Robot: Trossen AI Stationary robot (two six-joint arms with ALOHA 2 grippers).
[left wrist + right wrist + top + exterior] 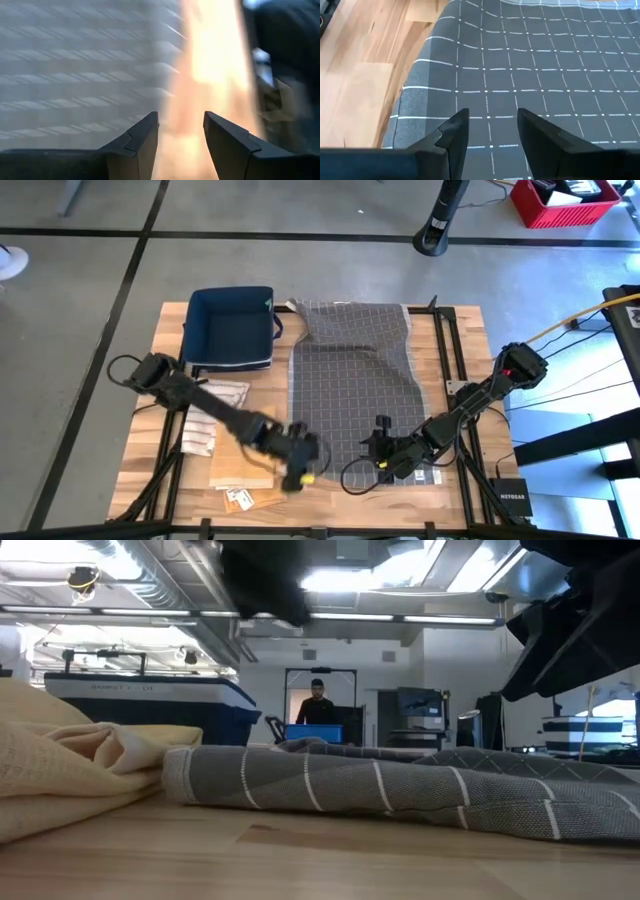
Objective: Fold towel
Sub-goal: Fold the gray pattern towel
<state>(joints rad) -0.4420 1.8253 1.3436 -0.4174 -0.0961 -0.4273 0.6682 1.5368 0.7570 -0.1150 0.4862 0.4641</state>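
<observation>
Both arms are dark, jointed and slim, with black cables looping beside them. The left gripper carries a yellow mark near its tip; the right arm's base shows red.

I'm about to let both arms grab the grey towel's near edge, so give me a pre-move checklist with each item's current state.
1. Left claw open with nothing between its fingers: ok.
2. Right claw open and empty: ok.
3. Right claw over the grey towel: ok, checked cloth fills the right wrist view.
4. Left claw lined up on the towel's edge: ok, it sits where cloth meets bare table.
5. Towel lying flat: not ok, its far end is bunched near the navy bin.
6. Near edge free of clutter: cannot tell; cream cloth lies close beside it in the low view.
</observation>
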